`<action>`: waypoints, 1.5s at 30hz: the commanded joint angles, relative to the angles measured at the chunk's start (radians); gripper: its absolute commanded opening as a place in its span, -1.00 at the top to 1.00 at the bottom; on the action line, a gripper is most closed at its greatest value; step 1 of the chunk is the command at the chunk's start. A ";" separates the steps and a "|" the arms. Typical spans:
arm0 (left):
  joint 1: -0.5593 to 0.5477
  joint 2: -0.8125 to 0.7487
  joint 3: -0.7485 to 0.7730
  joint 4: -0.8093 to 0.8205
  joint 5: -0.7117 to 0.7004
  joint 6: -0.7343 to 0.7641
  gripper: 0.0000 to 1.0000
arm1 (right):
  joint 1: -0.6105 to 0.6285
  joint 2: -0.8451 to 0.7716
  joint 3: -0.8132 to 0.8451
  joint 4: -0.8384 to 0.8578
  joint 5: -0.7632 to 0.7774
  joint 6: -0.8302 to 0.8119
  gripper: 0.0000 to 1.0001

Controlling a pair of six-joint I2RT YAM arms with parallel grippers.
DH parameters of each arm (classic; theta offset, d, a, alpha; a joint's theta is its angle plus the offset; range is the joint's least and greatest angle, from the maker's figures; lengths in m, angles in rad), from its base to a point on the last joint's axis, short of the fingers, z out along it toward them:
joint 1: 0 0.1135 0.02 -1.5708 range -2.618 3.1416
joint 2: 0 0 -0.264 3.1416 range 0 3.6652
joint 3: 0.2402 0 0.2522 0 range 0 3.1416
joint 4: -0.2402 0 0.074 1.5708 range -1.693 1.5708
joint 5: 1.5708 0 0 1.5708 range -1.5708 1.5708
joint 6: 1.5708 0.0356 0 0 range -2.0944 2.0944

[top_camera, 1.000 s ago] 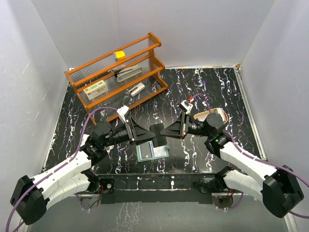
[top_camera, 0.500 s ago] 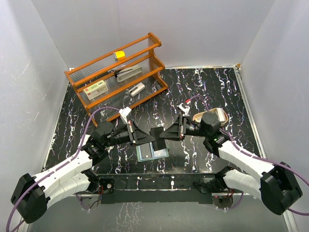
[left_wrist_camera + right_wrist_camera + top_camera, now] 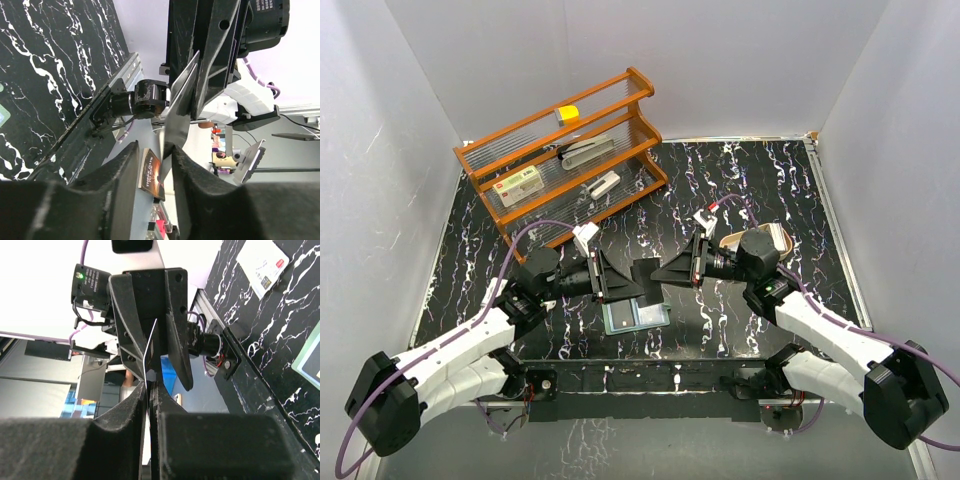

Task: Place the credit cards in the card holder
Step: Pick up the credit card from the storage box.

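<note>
The dark credit card hangs above the table's middle, pinched in my shut right gripper (image 3: 659, 273). In the right wrist view it is a thin dark slab with a pale edge (image 3: 148, 352) sticking out past that gripper (image 3: 150, 386). My left gripper (image 3: 634, 283) faces it from the left. In the left wrist view that gripper (image 3: 155, 150) stands open, and the card's grey end (image 3: 178, 107) reaches down between its fingertips. The open, green-edged card holder lies flat on the table just below. A white card (image 3: 263, 264) on the table shows red and dark print.
An orange wooden rack (image 3: 560, 150) stands at the back left and carries a white box with a red label (image 3: 520, 183), a yellow block (image 3: 567, 112) and grey items. A tan oval tray (image 3: 767, 239) sits behind the right wrist. White walls enclose the black marbled table (image 3: 760, 180).
The left arm has edged rightward toward the dark card, and its jaws closed, then parted again. The right gripper dipped slightly and came back, keeping its hold on the dark card.
</note>
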 commanded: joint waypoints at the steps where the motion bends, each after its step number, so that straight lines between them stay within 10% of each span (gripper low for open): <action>1: 0.005 0.004 -0.004 0.022 0.013 -0.044 0.24 | 0.005 -0.032 0.095 0.164 0.084 0.029 0.94; 17: 0.004 0.010 -0.041 0.179 -0.001 -0.152 0.06 | 0.006 -0.032 0.055 0.252 0.227 0.087 0.95; 31: 0.005 -0.169 0.153 -0.359 -0.223 0.088 -0.21 | 0.006 -0.019 0.100 0.109 -0.027 -0.065 0.89; 45: 0.006 -0.137 0.150 -0.241 -0.166 0.034 -0.22 | 0.007 -0.002 0.079 0.169 -0.073 -0.032 0.91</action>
